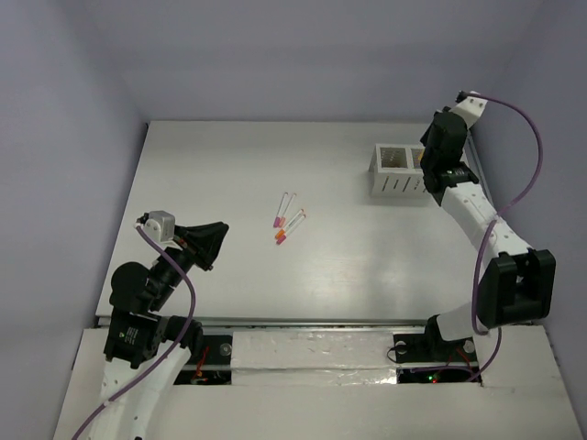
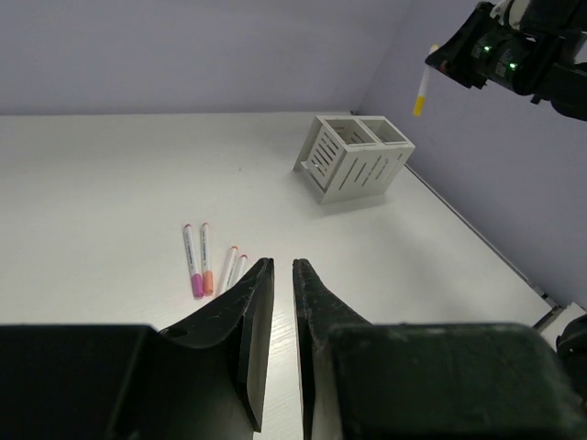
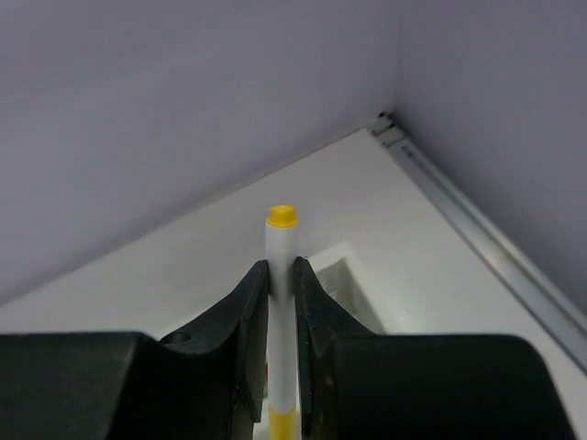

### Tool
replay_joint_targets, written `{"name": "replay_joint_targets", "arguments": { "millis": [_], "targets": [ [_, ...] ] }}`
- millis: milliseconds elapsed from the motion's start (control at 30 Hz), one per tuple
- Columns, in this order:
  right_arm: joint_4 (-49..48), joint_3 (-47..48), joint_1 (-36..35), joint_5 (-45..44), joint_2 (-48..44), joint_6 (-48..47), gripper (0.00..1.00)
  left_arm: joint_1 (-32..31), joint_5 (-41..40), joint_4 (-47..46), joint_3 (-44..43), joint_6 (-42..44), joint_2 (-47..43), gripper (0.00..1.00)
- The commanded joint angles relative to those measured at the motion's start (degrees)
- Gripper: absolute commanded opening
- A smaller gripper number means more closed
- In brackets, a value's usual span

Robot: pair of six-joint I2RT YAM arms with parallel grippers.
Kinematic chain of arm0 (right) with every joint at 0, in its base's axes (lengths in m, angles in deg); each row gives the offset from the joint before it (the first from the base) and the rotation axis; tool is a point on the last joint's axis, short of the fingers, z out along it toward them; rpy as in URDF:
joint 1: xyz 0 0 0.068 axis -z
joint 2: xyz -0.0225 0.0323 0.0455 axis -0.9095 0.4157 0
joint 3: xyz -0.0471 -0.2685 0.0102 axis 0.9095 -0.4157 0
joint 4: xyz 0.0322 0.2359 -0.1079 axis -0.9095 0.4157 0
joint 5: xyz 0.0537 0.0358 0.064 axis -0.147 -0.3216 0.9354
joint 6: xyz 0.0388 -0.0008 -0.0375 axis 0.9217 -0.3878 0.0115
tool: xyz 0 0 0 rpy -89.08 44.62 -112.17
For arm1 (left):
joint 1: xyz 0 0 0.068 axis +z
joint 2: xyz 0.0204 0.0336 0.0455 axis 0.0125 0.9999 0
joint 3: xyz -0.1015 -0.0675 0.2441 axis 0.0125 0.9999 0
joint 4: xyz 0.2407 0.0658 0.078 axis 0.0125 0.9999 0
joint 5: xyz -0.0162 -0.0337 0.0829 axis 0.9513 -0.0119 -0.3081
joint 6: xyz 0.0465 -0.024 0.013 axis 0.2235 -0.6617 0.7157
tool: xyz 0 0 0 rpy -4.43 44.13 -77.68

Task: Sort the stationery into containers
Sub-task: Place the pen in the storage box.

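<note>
The right gripper (image 3: 282, 275) pinches a white pen with yellow cap (image 3: 281, 275) upright between its fingers, above the white box holder (image 1: 396, 185) at the upper right of the top view. What lies in its two compartments I cannot tell. The left gripper (image 2: 282, 266) at lower left is nearly pressed together, holding nothing. Four pens (image 1: 289, 219) lie mid-table.

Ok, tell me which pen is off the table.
The yellow-capped pen, pinched in the right gripper in the air near the white holder. The other four pens, pink- and orange-capped, lie flat on the table.
</note>
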Motion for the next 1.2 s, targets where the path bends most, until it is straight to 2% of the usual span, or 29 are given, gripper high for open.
{"name": "replay_joint_targets", "arguments": {
  "millis": [0,333,433,633,733,767,867,967,1033,1167],
  "targets": [
    [-12.1,2.2,2.5,-5.4,4.0,-6.5,0.00,-1.5,1.0,-3.0,-0.8,0.0,0.9,0.12],
    [-16.4,9.3,4.3,-5.9,16.0,-13.4,0.00,-6.6,-2.1,-1.5,-1.3,0.1,3.8,0.12],
    [-17.0,9.6,4.3,-6.1,18.7,-15.9,0.00,-7.1,-2.0,-1.7,-1.2,0.1,5.0,0.12],
    [-17.5,6.7,4.3,-5.0,20.2,-14.2,0.01,-8.2,2.2,-3.0,-0.7,0.3,7.1,0.16],
    [-17.2,5.1,4.3,-5.5,20.0,-11.9,0.12,-8.2,1.7,-2.9,-0.7,0.4,7.0,0.16],
    [-17.2,4.5,4.3,-5.2,19.6,-11.4,0.24,-8.2,1.8,-2.8,-0.7,0.3,6.9,0.16],
    [-16.6,2.7,4.3,-4.7,17.7,-10.3,0.37,-8.2,1.7,-2.8,-0.7,0.4,6.7,0.16],
    [-14.9,2.3,4.3,-4.5,16.8,-9.4,0.40,-8.2,1.4,-2.7,-0.8,0.4,6.1,0.16],
    [-14.0,2.0,4.3,-4.6,16.4,-9.3,0.47,-8.2,1.0,-2.6,-0.8,0.5,5.8,0.16],
    [-10.9,1.5,3.8,-1.8,11.2,-6.2,0.49,-8.2,0.7,-2.7,-0.8,0.4,5.5,0.17]
  ]
}}
